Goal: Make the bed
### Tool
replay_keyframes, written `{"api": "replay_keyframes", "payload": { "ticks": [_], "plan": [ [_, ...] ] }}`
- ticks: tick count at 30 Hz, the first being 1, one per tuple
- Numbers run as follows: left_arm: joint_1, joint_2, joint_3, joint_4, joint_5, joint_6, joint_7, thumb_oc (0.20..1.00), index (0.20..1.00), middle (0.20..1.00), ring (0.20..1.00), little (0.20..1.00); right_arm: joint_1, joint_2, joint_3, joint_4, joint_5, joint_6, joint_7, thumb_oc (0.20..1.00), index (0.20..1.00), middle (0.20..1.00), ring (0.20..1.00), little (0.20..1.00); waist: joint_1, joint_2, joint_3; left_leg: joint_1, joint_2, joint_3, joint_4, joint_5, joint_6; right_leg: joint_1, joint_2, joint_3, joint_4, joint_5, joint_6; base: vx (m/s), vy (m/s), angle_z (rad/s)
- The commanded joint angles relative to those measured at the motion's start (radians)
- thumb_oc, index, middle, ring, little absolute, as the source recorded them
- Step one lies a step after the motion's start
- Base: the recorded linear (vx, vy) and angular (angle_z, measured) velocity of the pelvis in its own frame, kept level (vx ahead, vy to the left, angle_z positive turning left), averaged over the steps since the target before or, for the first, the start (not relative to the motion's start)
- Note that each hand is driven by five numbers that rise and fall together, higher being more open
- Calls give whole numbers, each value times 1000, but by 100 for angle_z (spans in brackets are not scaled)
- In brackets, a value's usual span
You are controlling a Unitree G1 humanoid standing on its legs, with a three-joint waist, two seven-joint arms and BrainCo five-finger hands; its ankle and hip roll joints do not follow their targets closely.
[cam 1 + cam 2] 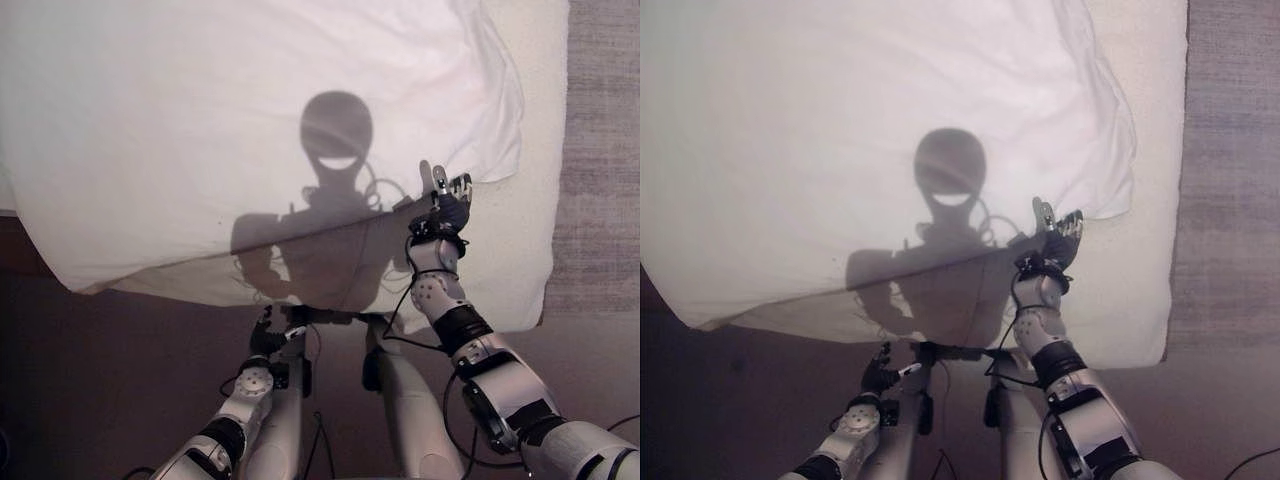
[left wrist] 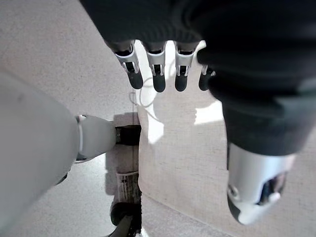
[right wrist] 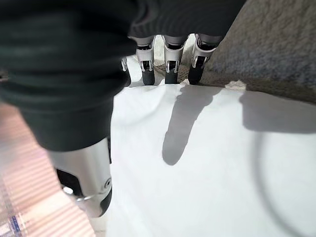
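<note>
1. The right hand [image 1: 447, 207] is raised over the bed's near edge, fingers [image 3: 170, 69] straight and apart, holding nothing.
2. The left hand [image 1: 878, 373] hangs low beside the bed, fingers [image 2: 158, 74] relaxed, empty.
3. One white duvet [image 1: 200, 120] covers most of the one mattress [image 1: 520, 230], its corner just beyond the right hand.
4. Grey carpet [image 1: 600, 150] lies to the right.

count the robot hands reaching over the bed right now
1. The right hand is raised over the white fabric duvet near its edge, fingers straight. The left hand hangs low beside the cream mattress, above the floor, fingers relaxed.
</note>
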State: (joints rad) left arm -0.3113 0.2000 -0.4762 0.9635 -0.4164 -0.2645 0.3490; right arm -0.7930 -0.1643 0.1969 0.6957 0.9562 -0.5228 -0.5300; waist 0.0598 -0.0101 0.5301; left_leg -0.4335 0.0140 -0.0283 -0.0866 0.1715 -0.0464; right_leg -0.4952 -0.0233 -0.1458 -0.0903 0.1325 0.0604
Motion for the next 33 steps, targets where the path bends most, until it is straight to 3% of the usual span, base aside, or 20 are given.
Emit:
{"api": "replay_keyframes", "payload": {
  "ticks": [1, 7, 9, 11, 16, 18, 19, 22, 25, 30, 33],
  "plan": [
    [11, 2, -18, -3, -17, -27, -18, 1000, 1000, 1000, 1000, 1000, -98, -70, -16, 11, 33, -2, 72, 1000, 1000, 1000, 1000, 1000, 21, 15, -10, 4, -30, -7, -1, -28, -20, 24, -76, 14, 84, 21, 73, 0, 0, 0],
    [12, 14, -28, -5, -32, -20, -36, 1000, 1000, 1000, 1000, 1000, -219, -78, -30, 122, 190, 6, 136, 1000, 1000, 1000, 1000, 1000, 37, 20, -10, -1, -32, -12, -1, -26, -21, 17, -75, 13, 88, 19, 72, -1, -4, 1],
    [15, 18, -36, -4, -44, -13, -41, 1000, 1000, 1000, 1000, 1000, -278, -72, -45, 164, 234, -1, 118, 1000, 1000, 1000, 1000, 1000, 45, 24, -10, -2, -33, -15, -1, -26, -22, 16, -76, 14, 90, 20, 71, -2, 6, 2],
    [11, 14, -47, 13, -54, 2, -33, 1000, 1000, 1000, 1000, 1000, -341, -46, -61, 198, 228, -24, 30, 1000, 1000, 1000, 1000, 1000, 47, 25, -10, -5, -34, -17, -1, -24, -23, 14, -76, 15, 93, 18, 71, -3, 13, 5],
    [-1, 9, -56, 17, -56, 10, -29, 1000, 1000, 1000, 1000, 1000, -374, -43, -49, 202, 192, -11, -14, 1000, 1000, 1000, 1000, 1000, 50, 27, -10, -7, -35, -23, -1, -21, -26, 17, -78, 9, 95, 17, 72, 0, 0, 0],
    [-4, 9, -48, 16, -55, 9, -24, 1000, 1000, 1000, 1000, 1000, -349, -54, -33, 163, 150, -4, -25, 1000, 1000, 1000, 1000, 1000, 46, 21, -10, -9, -34, -25, -1, -20, -26, 15, -79, 6, 96, 18, 73, 3, 15, 5],
    [5, 8, -30, 6, -50, 5, -16, 1000, 1000, 1000, 1000, 1000, -262, -79, 14, -3, 26, 4, -51, 1000, 1000, 1000, 1000, 1000, 31, 6, -10, -4, -31, -22, 0, -23, -25, 18, -78, 6, 95, 18, 75, -6, 24, 9],
    [17, 4, -10, -13, -29, 4, 3, 1000, 1000, 1000, 1000, 1000, -86, -91, 2, -187, -103, -11, -98, 1000, 1000, 1000, 1000, 1000, 9, -16, -10, -16, -29, -18, 3, -17, -22, 9, -79, 6, 98, 20, 75, -10, 11, 10],
    [27, -7, -7, -12, -10, -1, 13, 1000, 1000, 1000, 1000, 1000, 78, -57, -53, -249, -131, -42, -95, 1000, 1000, 1000, 1000, 1000, -9, -26, -10, -15, -29, -15, 8, -27, -15, 10, -79, 11, 105, 12, 74, -6, 8, 3],
    [28, -8, 9, -11, -6, -7, 18, 1000, 1000, 1000, 1000, 1000, 194, -34, -111, -227, -106, -81, -90, 1000, 1000, 1000, 1000, 1000, -27, -20, -10, -25, -32, -4, 4, -25, -14, -6, -80, 23, 100, 21, 77, -10, 19, -2],
    [34, -2, 14, -18, -6, -11, 18, 1000, 1000, 1000, 1000, 1000, 217, -46, -123, -216, -138, -71, -106, 1000, 1000, 1000, 1000, 1000, -31, -14, -10, -25, -33, 0, 3, -25, -12, -10, -80, 28, 99, 23, 78, -13, 34, -12]
  ]
}}
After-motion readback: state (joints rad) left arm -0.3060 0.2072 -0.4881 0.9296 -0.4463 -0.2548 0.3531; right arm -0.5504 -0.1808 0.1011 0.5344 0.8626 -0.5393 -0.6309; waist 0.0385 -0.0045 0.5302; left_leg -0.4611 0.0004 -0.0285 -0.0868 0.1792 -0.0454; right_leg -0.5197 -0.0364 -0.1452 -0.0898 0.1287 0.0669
